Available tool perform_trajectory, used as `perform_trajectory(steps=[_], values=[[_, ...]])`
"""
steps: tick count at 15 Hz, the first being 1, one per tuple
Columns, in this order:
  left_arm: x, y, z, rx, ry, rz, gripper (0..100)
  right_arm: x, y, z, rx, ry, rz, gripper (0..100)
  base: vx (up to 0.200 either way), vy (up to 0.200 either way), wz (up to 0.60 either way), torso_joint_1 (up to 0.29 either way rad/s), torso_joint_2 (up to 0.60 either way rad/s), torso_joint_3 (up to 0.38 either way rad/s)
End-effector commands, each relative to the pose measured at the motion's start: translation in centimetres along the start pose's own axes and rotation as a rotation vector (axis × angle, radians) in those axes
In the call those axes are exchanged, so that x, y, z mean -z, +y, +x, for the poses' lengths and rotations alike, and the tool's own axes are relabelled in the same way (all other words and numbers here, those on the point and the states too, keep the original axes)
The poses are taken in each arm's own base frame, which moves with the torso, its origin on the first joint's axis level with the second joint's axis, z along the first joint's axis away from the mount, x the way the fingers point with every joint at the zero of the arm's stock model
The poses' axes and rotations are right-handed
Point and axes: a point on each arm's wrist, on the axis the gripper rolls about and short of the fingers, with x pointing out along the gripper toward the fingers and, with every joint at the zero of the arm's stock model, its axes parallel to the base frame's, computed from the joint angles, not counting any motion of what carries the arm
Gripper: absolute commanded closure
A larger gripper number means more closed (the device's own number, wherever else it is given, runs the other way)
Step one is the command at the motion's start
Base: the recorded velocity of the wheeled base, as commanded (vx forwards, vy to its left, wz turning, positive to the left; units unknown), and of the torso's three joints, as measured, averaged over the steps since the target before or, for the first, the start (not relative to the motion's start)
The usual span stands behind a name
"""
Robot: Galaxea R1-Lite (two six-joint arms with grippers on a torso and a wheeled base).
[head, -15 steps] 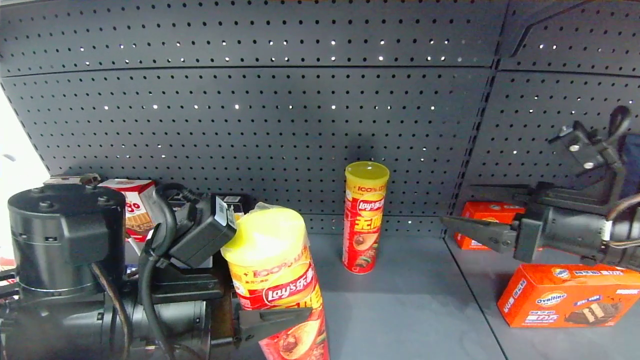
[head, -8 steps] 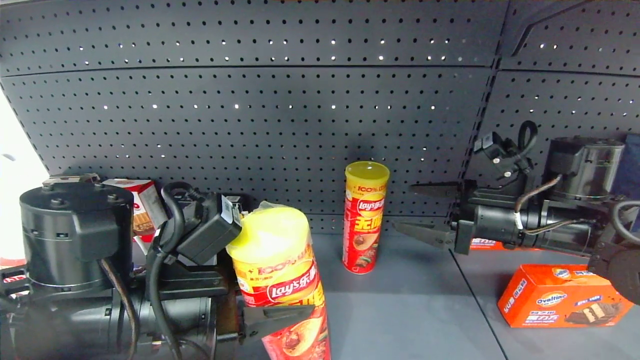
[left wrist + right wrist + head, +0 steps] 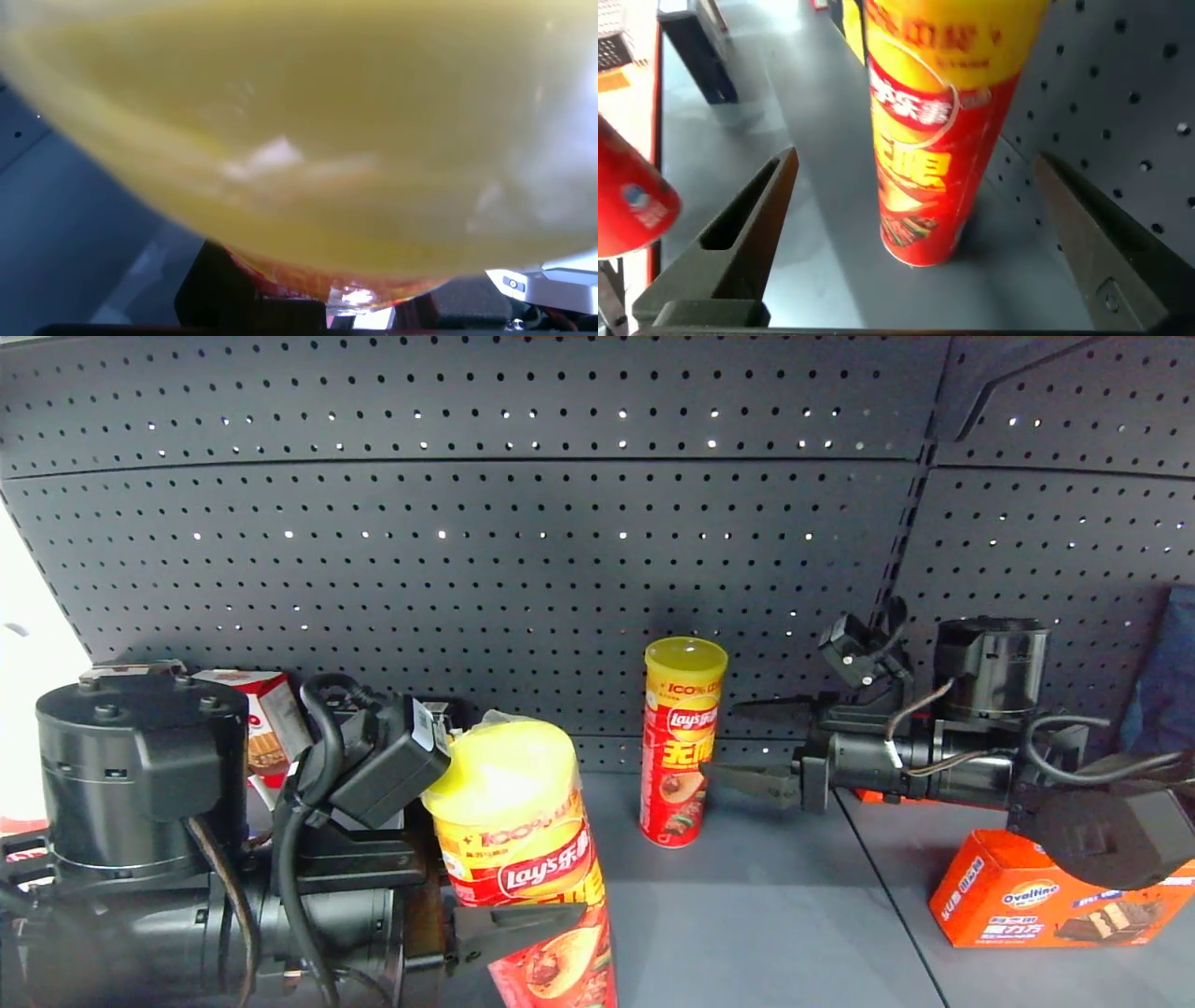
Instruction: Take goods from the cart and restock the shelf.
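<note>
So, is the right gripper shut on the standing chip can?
No, the right gripper is open, its fingers wide apart and not touching the upright chip can.

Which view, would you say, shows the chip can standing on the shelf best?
The head view: the standing can appears whole and upright. The right wrist view crops its lid; the left wrist view faces the held can.

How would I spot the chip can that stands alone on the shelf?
Below the black pegboard wall lies the grey shelf floor. Near its middle stands an upright red chip can with a yellow lid; unlike its tilted twin can clamped in the left gripper, it rests on the shelf.
</note>
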Motion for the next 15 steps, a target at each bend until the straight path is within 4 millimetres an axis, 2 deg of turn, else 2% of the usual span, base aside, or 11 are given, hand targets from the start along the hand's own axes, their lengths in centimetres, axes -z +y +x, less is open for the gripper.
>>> perform_trajectory(steps=[1, 6, 15], values=[[0.0, 0.0, 0.0, -0.001, 0.001, -0.001, 100, 1.2, -0.5, 0.9, -0.005, 0.029, 0.022, 0, 0.0, 0.0, 0.0, 0.0, 0.0, 0.0], [0.1, 0.1, 0.0, -0.005, 0.002, -0.002, 100, 3.0, -1.5, 2.8, -0.018, 0.05, 0.039, 0, 0.0, 0.0, 0.0, 0.0, 0.0, 0.0], [0.2, 0.1, 0.0, -0.006, 0.007, -0.006, 100, 5.2, -1.2, 5.1, -0.056, 0.085, 0.058, 0, 0.0, 0.0, 0.0, 0.0, 0.0, 0.0]])
